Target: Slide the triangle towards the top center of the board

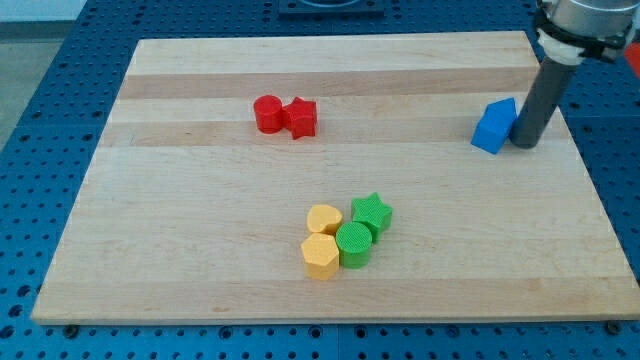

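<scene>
A pale wooden board (200, 250) rests on a blue perforated table (40, 120). The dark rod (535, 95) descends from the view's top right; my tip (524, 145) sits on the board, touching the right side of the blue triangle block (494, 126), which lies near the board's right edge in its upper part. The arm carries no pincer, only this rod, so nothing is gripped. Near the bottom centre, four blocks cluster in contact: a green cylinder (353, 243), a green star (372, 213), a yellow hexagon (320, 256) and a yellow heart (323, 219). Upper left of centre, a red cylinder (267, 113) touches a red star (301, 117).
</scene>
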`<state>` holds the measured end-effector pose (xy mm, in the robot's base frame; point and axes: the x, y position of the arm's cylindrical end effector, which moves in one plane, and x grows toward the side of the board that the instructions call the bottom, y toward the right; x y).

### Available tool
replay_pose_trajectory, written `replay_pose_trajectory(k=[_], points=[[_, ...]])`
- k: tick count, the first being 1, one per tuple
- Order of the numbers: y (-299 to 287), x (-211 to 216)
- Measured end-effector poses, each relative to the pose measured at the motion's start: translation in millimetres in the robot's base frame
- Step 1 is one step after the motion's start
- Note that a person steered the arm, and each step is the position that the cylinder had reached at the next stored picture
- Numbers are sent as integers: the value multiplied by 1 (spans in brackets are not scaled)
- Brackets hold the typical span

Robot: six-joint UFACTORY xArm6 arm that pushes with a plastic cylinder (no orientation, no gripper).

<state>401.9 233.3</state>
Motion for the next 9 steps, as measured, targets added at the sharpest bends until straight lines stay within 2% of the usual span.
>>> replay_pose_trajectory(k=[3, 9], points=[[-3, -43], [-99, -29]])
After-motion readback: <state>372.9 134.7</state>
